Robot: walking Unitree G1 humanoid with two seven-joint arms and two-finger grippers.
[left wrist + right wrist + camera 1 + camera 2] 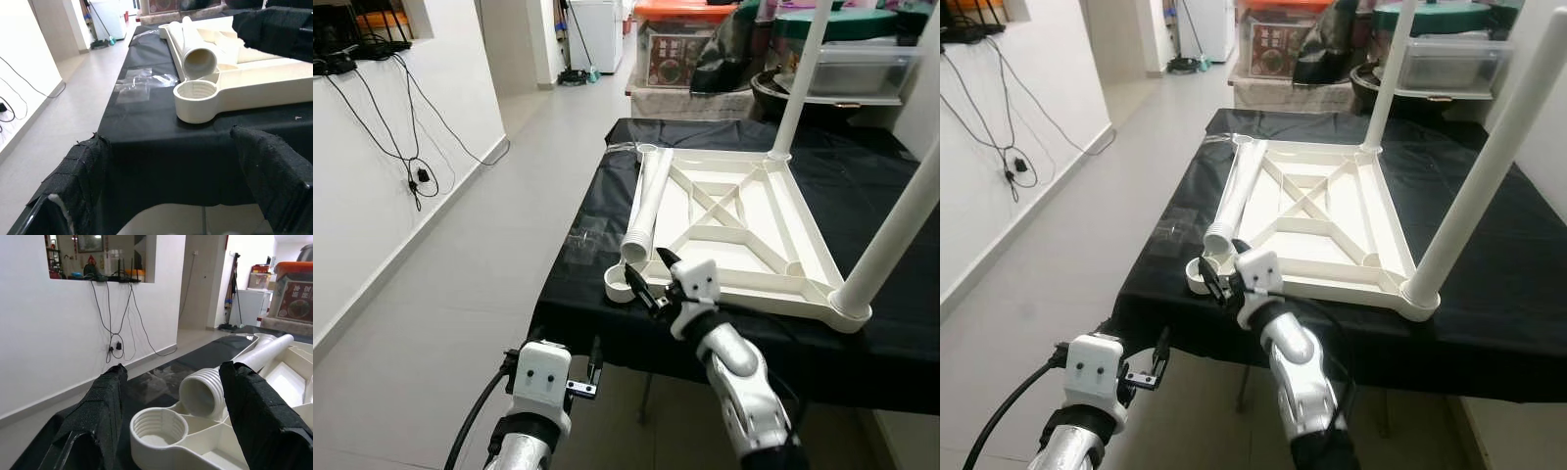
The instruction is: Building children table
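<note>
A black-covered table [578, 245] carries the upturned white tabletop [744, 230], frame side up. Two legs already stand screwed into it: one at the far corner [801, 78], one at the near right corner [901, 220]. A loose leg [644, 201] lies along the tabletop's left edge, its threaded end pointing at the empty socket [622, 284] on the near left corner. A scrap of clear plastic wrap [142, 83] sits on the cloth beside it.

The likely trouble: the loose leg is round and resting on a rim, so a nudge while grabbing could roll it off toward the floor. Started at a tilt, the threads could also cross and jam.

The right gripper [649, 284] hovers just over the socket and the leg's end, fingers spread wide, holding nothing. The left gripper [595, 370] waits low before the table edge, also wide open and empty.
</note>
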